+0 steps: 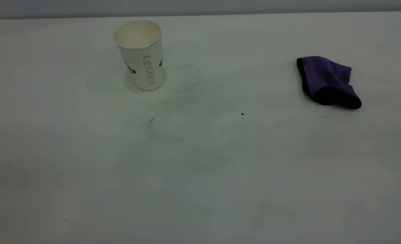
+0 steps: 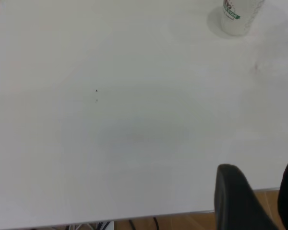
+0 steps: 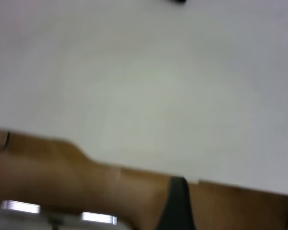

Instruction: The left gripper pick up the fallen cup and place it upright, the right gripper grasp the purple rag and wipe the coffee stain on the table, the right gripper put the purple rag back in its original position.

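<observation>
The cup [image 1: 140, 54] stands upright at the back left of the table [image 1: 200, 176], mouth up; its lower part also shows in the left wrist view [image 2: 237, 17]. The purple rag [image 1: 327, 81] lies crumpled at the right of the table. No dark brown coffee stain shows; only a faint grey smudge [image 1: 151, 120] lies in front of the cup. Neither gripper shows in the exterior view. My left gripper [image 2: 261, 191] is open and empty at the table's near edge, far from the cup. My right gripper [image 3: 235, 206] is open and empty beyond the table's edge.
A tiny black speck [image 1: 242, 114] lies mid-table. Faint wipe marks spread around the table's middle. Brown floor shows past the table edge in the left wrist view [image 2: 192, 220] and the right wrist view [image 3: 62, 167].
</observation>
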### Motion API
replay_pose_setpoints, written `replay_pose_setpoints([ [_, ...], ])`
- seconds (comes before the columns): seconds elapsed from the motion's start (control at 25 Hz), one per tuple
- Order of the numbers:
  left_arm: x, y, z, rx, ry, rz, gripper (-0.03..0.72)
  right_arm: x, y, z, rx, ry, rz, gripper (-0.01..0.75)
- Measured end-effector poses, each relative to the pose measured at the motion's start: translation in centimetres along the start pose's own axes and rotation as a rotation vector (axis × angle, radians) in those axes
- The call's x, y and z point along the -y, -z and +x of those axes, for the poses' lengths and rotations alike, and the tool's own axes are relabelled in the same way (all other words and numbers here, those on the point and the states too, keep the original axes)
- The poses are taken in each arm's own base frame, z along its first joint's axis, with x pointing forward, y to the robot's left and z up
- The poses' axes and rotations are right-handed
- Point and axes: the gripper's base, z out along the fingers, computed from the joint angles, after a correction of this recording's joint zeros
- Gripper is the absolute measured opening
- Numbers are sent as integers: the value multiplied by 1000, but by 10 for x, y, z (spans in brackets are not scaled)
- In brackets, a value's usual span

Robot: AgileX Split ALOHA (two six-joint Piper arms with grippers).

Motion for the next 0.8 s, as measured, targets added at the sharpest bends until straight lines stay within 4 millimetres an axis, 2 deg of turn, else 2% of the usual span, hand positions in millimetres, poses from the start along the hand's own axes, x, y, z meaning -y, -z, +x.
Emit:
replay_pose_setpoints([
  [0.16, 0, 0, 0, 0, 0, 0, 287, 1, -1, 15, 103, -37, 31, 674],
  [0.64, 0, 0, 0, 0, 0, 0, 287, -1, 17, 34, 304, -44, 58, 654],
  [0.8, 0, 0, 0, 0, 0, 0, 287, -1, 17, 35, 311, -43, 59, 642],
])
